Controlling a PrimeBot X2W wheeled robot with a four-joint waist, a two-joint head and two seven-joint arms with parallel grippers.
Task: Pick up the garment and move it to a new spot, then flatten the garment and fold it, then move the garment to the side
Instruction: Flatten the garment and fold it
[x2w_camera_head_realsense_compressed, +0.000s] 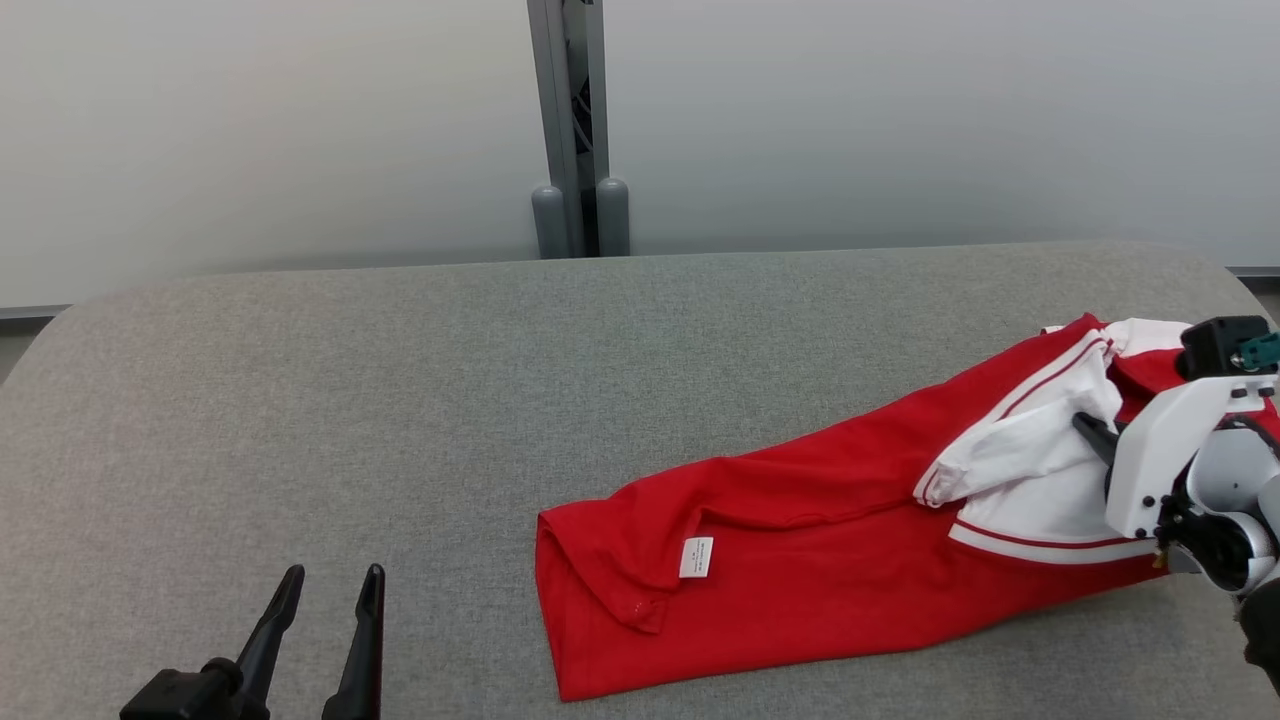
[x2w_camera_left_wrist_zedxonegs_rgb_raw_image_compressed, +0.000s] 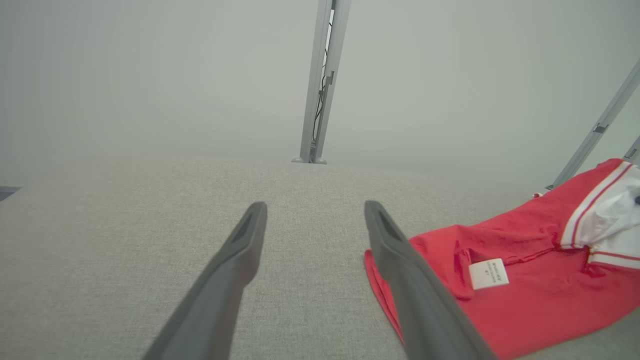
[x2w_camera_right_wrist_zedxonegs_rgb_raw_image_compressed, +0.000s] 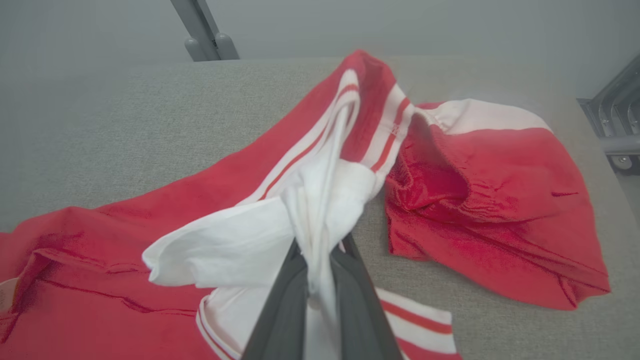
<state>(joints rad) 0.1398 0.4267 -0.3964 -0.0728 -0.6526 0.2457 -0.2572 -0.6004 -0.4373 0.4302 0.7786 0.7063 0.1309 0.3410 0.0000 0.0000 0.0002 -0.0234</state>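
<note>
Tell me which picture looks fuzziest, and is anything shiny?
Left wrist view: fuzziest, the wall is misty and the table bulges; right wrist view: the shirt is fairly sharp, the far table hazy; head view: clearest, soft even light, nothing shiny.

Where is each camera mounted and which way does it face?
Head: high, facing down over the table; left gripper lower left, right gripper at right.
Left wrist: looks along its open fingers across the table toward the post.
Right wrist: looks along its shut fingers, pinching the garment.
Shared: all three show the garment.
</note>
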